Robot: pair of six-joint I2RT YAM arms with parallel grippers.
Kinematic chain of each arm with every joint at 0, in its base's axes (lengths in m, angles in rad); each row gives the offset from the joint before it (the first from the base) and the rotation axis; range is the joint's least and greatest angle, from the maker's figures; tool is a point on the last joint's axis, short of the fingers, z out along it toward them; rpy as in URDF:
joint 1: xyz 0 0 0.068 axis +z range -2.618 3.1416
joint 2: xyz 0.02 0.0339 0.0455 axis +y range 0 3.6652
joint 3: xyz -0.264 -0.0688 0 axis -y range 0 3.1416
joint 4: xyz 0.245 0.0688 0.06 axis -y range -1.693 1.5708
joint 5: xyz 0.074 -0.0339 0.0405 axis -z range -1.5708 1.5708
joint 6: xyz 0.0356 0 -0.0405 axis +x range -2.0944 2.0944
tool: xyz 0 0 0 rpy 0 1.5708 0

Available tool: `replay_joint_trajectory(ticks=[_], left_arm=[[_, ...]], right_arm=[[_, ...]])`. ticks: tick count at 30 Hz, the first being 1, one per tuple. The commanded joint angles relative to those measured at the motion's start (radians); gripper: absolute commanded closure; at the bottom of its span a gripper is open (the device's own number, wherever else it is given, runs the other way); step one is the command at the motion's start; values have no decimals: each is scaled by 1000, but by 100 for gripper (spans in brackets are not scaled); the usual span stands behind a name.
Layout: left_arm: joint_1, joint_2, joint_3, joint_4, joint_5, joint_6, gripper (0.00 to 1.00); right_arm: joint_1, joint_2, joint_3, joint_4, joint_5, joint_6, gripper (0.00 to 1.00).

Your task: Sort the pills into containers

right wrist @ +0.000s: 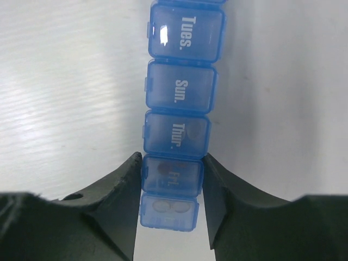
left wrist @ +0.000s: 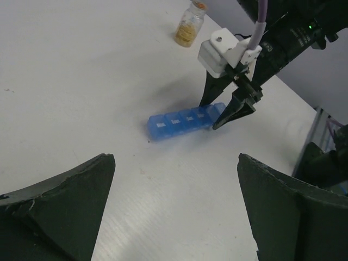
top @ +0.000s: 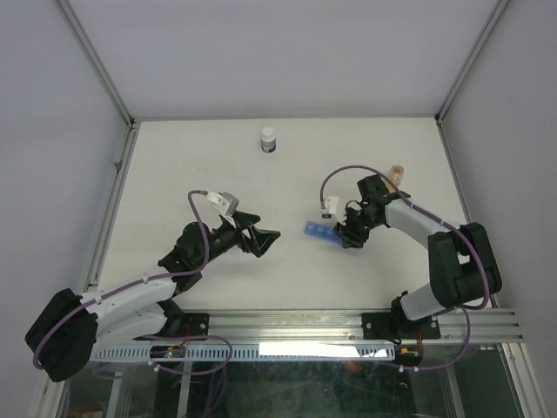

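Note:
The translucent-blue pill-organiser strip [top: 318,231] lies flat on the white table, lids closed, labelled Tues., Sun., Thur., Fri. in the right wrist view [right wrist: 179,87]. My right gripper [top: 348,237] is shut on the strip's near end; its fingers [right wrist: 122,185] press both sides of the Fri. cell. Two pale round pills [right wrist: 166,206] show through the lid of the end cell; dim round shapes show in the Fri. and Thur. cells. My left gripper [top: 265,239] is open and empty, left of the strip, pointing at it [left wrist: 182,120]. The left wrist view also shows the right gripper [left wrist: 209,115].
A small amber-tan jar [top: 397,171] stands behind the right arm, also in the left wrist view [left wrist: 190,24]. A white capped bottle [top: 269,139] stands at the table's far middle. Frame posts and walls bound the table.

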Motion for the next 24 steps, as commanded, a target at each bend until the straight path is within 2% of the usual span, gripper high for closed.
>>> replay_joint_trajectory(ticks=[1,3,6,10,14,18,21,24], left_arm=[[-4,-71,-57,95,116,-137,2],[-6,-89,-112,179,162,-128,4],[-24,-92,-198,398,224,-76,4],[-85,-50,-246,567,282,77,5],[-157,13,-279,702,307,270,4],[-217,120,-248,709,303,454,4],[-238,241,-190,656,298,565,2],[-239,358,-162,709,280,624,1]], right_arm=[[98,-91,-47,-48,-38,-170,60],[149,-107,-66,-54,-19,-213,59],[200,-110,-90,-62,15,-263,58],[264,-118,-118,-68,83,-296,55],[268,-187,-134,-65,50,-281,33],[225,-284,-129,-59,-102,-237,16],[190,-332,-125,-49,-219,-222,14],[186,-357,-131,-36,-287,-244,14]])
